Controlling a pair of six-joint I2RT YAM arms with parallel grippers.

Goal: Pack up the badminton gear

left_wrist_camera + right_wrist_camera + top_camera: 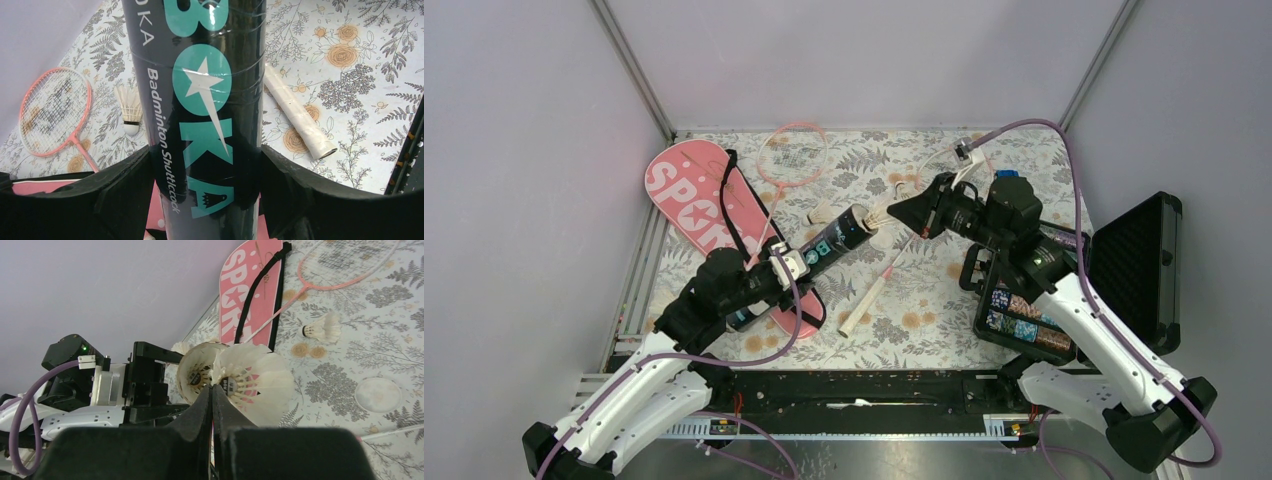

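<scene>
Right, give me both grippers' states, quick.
Left gripper: closed around the black cylindrical tube with teal print.
Right gripper: shut on a white feather shuttlecock.

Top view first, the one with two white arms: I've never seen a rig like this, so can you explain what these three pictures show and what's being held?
They are two robot arms bolted to a table's near edge. The top view looks down from above; the other two come from cameras on each wrist. The left gripper clamps a black tube printed for badminton shuttlecocks. The right gripper pinches a white shuttlecock at the tube's open mouth. On the flowered table lie a pink bag, a pink racket, a loose shuttlecock, a cream racket handle and a black case of patterned rolls.
</scene>
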